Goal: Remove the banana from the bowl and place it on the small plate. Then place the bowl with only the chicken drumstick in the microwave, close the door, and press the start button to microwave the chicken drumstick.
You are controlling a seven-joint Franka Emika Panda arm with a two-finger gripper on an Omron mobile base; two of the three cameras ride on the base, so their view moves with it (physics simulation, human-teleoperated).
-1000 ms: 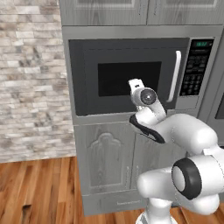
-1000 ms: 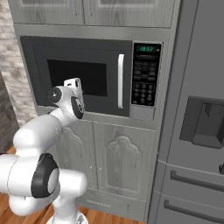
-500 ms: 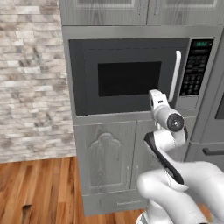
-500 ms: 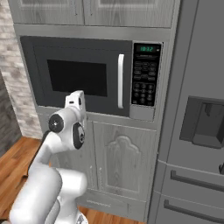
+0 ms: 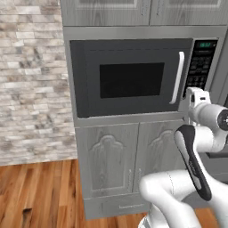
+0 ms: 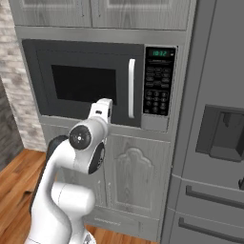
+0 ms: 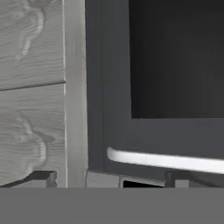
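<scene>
A: Fingertips [image 7: 41,178] stand wide apart in the hand view, gripping nothing; beyond them, the door [image 7: 175,78] and its white handle [image 7: 166,159].

B: Base views add the shut microwave [image 5: 133,75]; gripper [image 6: 104,108] near the handle's foot; keypad [image 6: 156,90] right.

Grey kitchen cabinets, brick wall, wood floor, fridge.
Carved grey lower cabinet doors [image 5: 129,162] below, upper cabinets [image 6: 102,12] above; brick wall [image 5: 31,80] at left over wood floor [image 5: 42,189]; grey fridge [image 6: 212,143] at right with dark dispenser [image 6: 224,133] and drawer handles [image 6: 214,198].
</scene>
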